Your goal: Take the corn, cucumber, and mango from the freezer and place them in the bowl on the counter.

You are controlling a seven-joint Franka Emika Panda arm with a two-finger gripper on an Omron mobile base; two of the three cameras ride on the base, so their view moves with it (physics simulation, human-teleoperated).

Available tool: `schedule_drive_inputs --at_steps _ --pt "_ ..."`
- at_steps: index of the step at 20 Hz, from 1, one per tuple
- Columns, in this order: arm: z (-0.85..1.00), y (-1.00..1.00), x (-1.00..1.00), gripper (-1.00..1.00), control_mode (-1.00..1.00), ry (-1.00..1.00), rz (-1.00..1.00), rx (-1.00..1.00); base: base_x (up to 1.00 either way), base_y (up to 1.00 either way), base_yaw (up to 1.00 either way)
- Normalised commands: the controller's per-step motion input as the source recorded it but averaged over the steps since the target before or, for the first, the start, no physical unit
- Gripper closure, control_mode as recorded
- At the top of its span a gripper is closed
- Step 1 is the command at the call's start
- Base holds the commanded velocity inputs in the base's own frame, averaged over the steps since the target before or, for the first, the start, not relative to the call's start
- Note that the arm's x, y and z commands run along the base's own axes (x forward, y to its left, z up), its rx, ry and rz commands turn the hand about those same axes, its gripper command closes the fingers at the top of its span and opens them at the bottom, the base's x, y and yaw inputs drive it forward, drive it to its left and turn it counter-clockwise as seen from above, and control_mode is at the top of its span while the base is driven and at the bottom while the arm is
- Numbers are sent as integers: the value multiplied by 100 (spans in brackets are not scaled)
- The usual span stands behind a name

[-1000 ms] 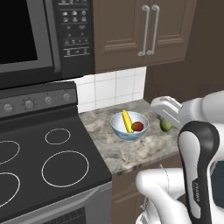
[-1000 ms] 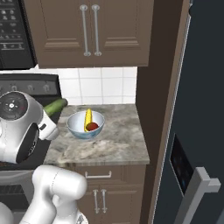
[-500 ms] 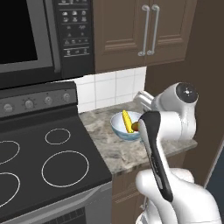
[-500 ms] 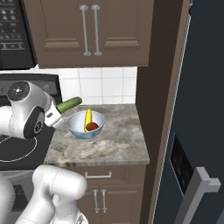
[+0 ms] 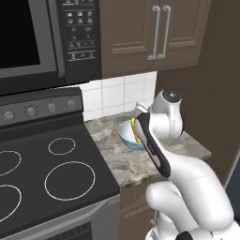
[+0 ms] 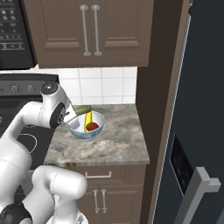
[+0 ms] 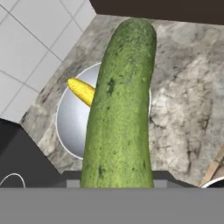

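cucumber (image 7: 120, 109): matt green skin, finely speckled | corn (image 7: 82, 90): bumpy yellow kernels | bowl (image 6: 99, 127): glossy, glazed look | counter (image 6: 118, 140): marbled stone, polished | cabinets (image 6: 89, 30): brown wood, metal handles | stovetop (image 5: 42, 173): black glass, glossy | wall tiles (image 6: 105, 85): white, smooth

No text, label or number is legible.

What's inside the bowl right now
In the bowl lie the corn and the mango. The cucumber is not in yet: the tool holds it over the rim. In the hand view it covers the bowl's middle, so the mango is hidden there.
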Motion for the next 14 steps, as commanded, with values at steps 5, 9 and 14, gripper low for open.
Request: schedule_drive_inputs --at_steps 5,9,14 --pt "-17 2 70 100 -100 11 0 0 0 0 0" --pt "-16 11 41 100 -100 2 0 -1 0 0 0" --pt "-53 24 13 100 -100 0 -1 -5 0 0 0"
